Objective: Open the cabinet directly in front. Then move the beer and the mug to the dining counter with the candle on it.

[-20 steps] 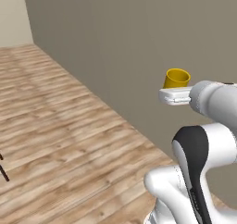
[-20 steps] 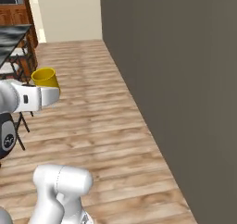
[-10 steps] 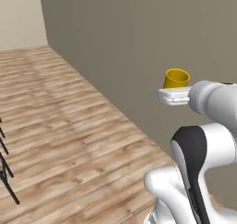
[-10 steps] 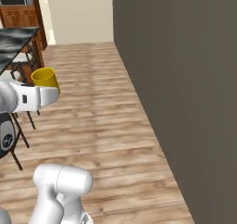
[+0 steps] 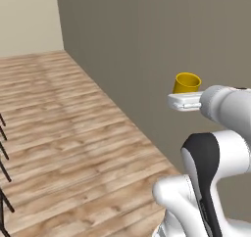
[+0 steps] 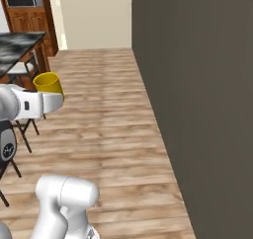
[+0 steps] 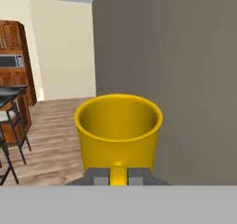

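Hand view: the gripper (image 7: 118, 176) is pinched on the mug's (image 7: 118, 133) handle, fingers (image 7: 96, 177) pressed to either side of it. The mug sits upright, rim level, carried in the air in front of the hand, next to a grey wall (image 7: 176, 79). In the left base view the mug (image 5: 187, 83) rides above the white hand, well clear of the wood floor (image 5: 73, 143).

Risks from here:
- The grip is on the handle alone, so you could see the mug swing or slip if the base turns hard.
- The wall is close on the arm's side; a wide swing could clip the mug.
- Stools (image 6: 22, 129) stand between you and the dining counter (image 6: 17, 43); the approach could snag the arm.

Hard to make out: the counter is cut off at the frame edge, so I can't see the candle or the beer. The cabinets (image 7: 11, 38) in the far corner are small, but the finger contact is visible below the mug body.
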Controlling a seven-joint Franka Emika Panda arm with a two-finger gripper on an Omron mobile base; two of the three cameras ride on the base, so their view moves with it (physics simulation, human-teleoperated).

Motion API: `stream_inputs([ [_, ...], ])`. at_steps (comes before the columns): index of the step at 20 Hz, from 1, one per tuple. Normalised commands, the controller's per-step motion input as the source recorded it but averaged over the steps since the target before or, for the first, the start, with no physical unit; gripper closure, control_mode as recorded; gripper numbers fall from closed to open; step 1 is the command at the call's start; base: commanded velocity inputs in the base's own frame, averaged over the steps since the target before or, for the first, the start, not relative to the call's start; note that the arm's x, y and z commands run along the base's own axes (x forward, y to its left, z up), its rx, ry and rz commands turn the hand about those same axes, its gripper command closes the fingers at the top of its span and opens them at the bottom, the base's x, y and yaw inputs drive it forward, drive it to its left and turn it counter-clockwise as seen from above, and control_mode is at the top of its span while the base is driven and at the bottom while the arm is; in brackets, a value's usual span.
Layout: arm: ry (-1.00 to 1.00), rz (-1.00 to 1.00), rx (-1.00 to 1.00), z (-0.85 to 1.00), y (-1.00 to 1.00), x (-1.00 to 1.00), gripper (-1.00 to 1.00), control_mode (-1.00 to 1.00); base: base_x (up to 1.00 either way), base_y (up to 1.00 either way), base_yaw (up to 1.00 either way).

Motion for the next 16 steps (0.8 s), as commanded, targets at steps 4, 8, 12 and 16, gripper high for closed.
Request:
stream_inputs([
  [4, 0.0, 0.0, 0.0, 0.0, 0.0, 0.0, 1.0, 1.0, 1.0, -0.21, 0.1],
  [8, 0.0, 0.0, 0.0, 0.0, 0.0, 0.0, 1.0, 1.0, 0.97, -0.18, 0.06],
  [12, 0.0, 0.0, 0.0, 0.0, 0.0, 0.0, 1.0, 1.0, 0.94, -0.11, 0.0],
  [16, 0.0, 0.0, 0.0, 0.0, 0.0, 0.0, 1.0, 1.0, 1.0, -0.26, 0.0],
])
